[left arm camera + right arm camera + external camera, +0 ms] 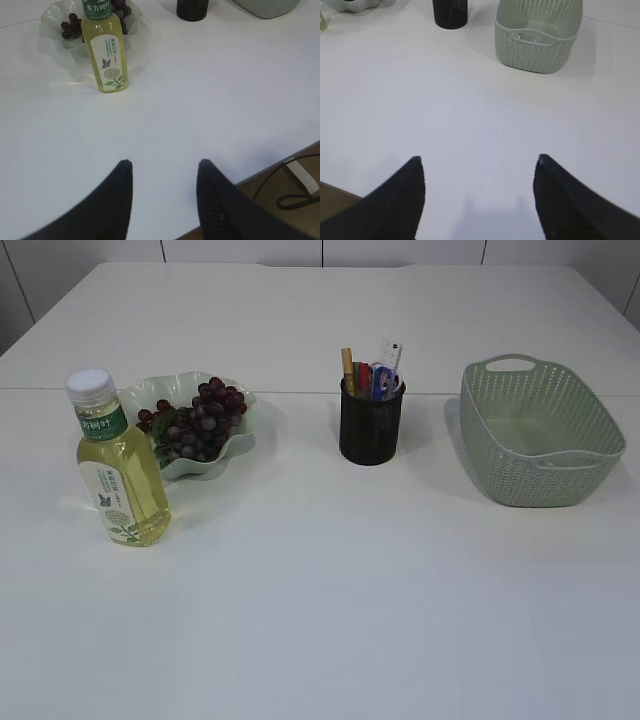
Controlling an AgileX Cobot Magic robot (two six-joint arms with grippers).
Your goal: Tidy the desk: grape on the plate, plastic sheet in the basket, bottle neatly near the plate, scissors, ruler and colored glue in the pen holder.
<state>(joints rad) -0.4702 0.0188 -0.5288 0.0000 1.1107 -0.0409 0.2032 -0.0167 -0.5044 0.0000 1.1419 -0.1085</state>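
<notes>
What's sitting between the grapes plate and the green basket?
The black pen holder, stuffed with scissors, ruler and glue, stands between the plate and the basket. The exterior view shows it best.

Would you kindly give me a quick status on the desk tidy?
Both sets of jaws open, empty, clear of everything. Bottle upright beside plate, grapes on it. Pen holder filled. Nothing in the way.

Desk (320, 620) white. Bottle (118, 468) yellow, green label. Grapes (200, 418) dark red. Holder (371, 425) black mesh. Basket (540, 435) pale green weave.
</notes>
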